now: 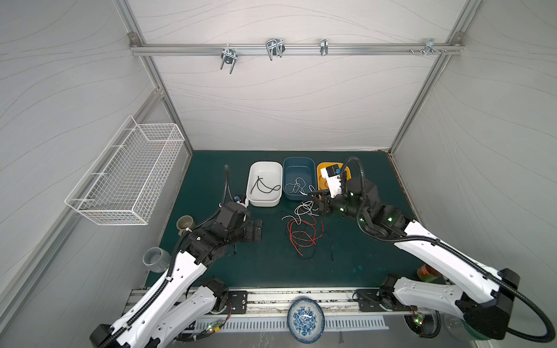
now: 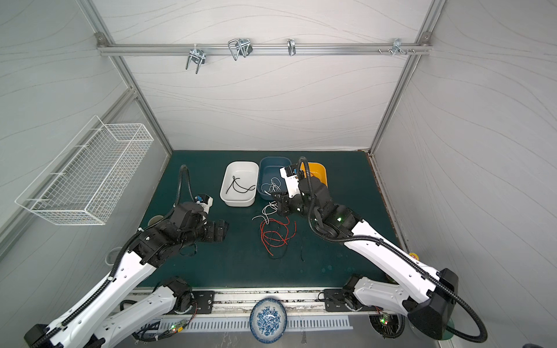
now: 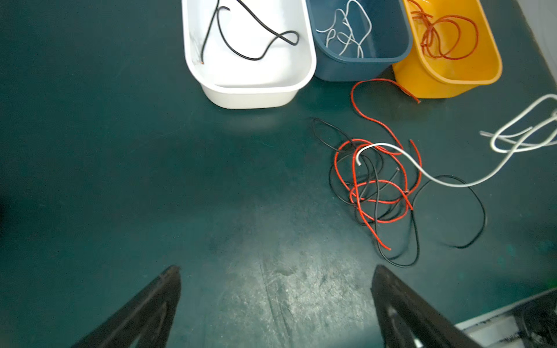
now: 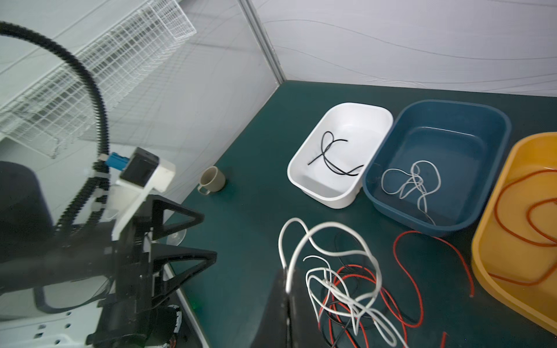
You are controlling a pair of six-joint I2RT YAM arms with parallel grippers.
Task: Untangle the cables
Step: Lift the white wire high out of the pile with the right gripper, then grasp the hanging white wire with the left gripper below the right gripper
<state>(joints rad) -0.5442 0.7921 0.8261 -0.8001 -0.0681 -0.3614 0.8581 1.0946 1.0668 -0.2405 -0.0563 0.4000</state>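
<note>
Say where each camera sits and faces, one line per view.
Top views: above the arm bases, looking down on mat, bins, tangle; left arm and right arm show.
Left wrist: on left arm, facing tangle and bins; open left end effector shows.
Right wrist: on right arm, facing bins and left arm; right end effector shut on white cable.
Shared: every view shows the white bin.
</note>
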